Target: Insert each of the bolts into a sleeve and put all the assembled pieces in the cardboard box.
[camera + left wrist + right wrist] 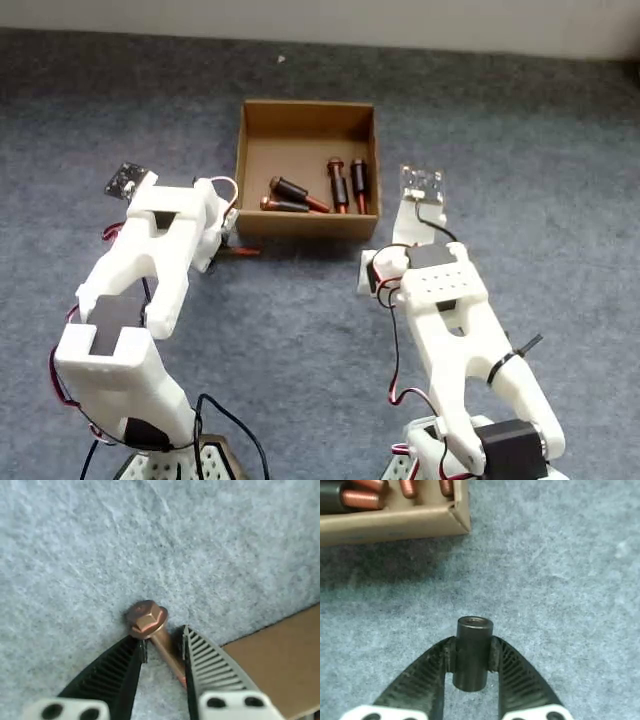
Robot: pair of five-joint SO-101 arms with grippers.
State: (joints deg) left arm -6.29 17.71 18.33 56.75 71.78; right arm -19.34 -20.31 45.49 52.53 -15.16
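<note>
High view: we see a grey carpeted table (560,150) with the left arm (150,270) and the right arm (450,300) side by side, both bent toward the cardboard box (305,225) at the far centre. Several assembled pieces (337,186) already lie in the box, at least three as far as we can tell.

The right gripper (471,660) sits near the box's front corner and pinches the dark sleeve (475,627) between its jaws. The sleeve's open threaded bore points up toward the wrist, and it is held apart from the box.

The left gripper (164,647) is just outside the box's front wall, with its jaws open around the shank of the copper bolt (149,620). The hex head juts beyond the fingertips. In the high view the bolt lies roughly level and points toward the right arm.

We judge the step in hand to be the mating of what may be the last pair, since each part is between a gripper's jaws but they remain well apart. The next move calls for bringing the bolt's threaded end and the sleeve's bore onto one axis. The bore at present faces upward rather than the bolt, so we expect one wrist must turn before the insertion.
</note>
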